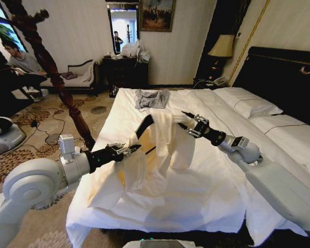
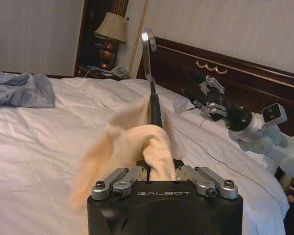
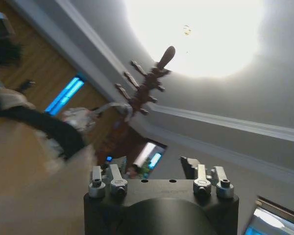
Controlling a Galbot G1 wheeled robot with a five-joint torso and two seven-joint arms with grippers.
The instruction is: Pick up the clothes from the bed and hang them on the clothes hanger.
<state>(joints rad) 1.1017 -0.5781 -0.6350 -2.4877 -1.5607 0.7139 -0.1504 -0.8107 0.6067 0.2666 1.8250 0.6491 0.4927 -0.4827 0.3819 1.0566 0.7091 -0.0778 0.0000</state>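
The wrinkled cream thin-fabric shirt (image 1: 163, 139) hangs draped over the black triangular coat hanger (image 1: 144, 126), held up above the wide white-sheeted bed (image 1: 196, 175). The left gripper (image 1: 128, 150) has its fingers closed on the hanger's lower part and shirt cloth. The right gripper (image 1: 188, 124), fingers spread apart and holding nothing, sits beside the shirt's upper edge. A grey crumpled garment (image 1: 151, 99) lies farther up the bed.

The bed (image 1: 196, 181) wears wrinkled white sheets, with a dark headboard (image 1: 284, 77) along its head edge. White pillows (image 1: 248, 102) lie against that edge. A small grey garment (image 1: 151, 98) lies crumpled near the far side edge.
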